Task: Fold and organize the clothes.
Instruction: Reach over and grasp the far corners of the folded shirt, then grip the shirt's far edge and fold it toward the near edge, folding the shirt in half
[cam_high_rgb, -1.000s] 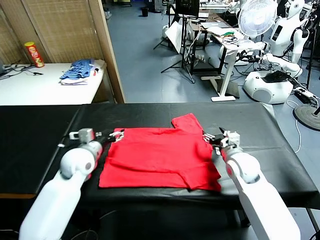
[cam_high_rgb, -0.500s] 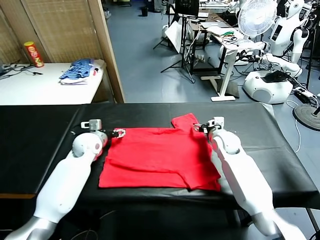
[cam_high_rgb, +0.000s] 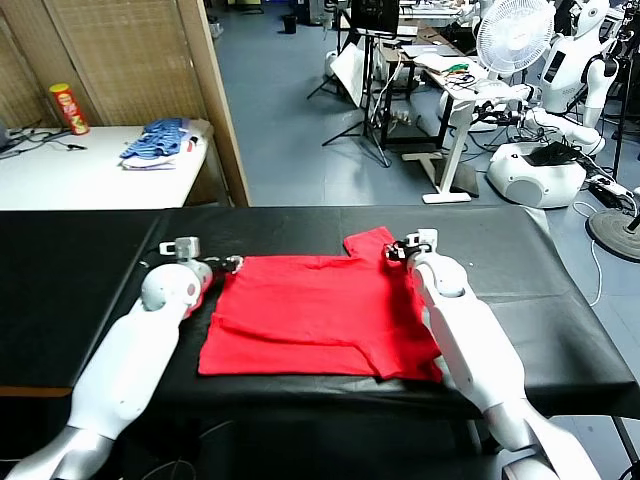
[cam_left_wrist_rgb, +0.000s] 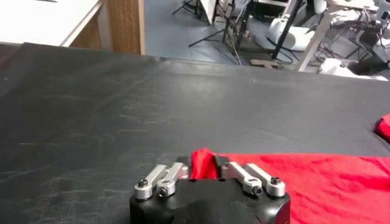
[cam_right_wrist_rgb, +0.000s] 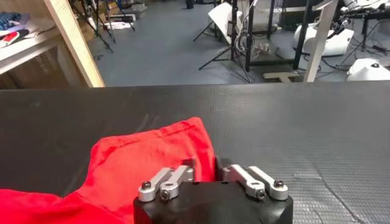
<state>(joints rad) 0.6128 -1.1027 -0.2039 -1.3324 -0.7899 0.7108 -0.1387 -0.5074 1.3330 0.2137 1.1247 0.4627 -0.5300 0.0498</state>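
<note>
While both arms reach forward across the black table (cam_high_rgb: 560, 330), the red T-shirt (cam_high_rgb: 320, 315) lies flat on it between them, its near hem close to the table's front edge (a fold line runs across the lower half). At the shirt's far left corner the left gripper (cam_high_rgb: 232, 265) is closing on a small raised peak of red cloth. At the far right side, by the sleeve (cam_high_rgb: 372, 243) that sticks out toward the back, the right gripper (cam_high_rgb: 397, 250) is closing on the fabric edge. Beyond the shirt, far left, a blue-and-white clothes pile (cam_high_rgb: 158, 142) sits on a white table (cam_high_rgb: 80, 180).
</note>
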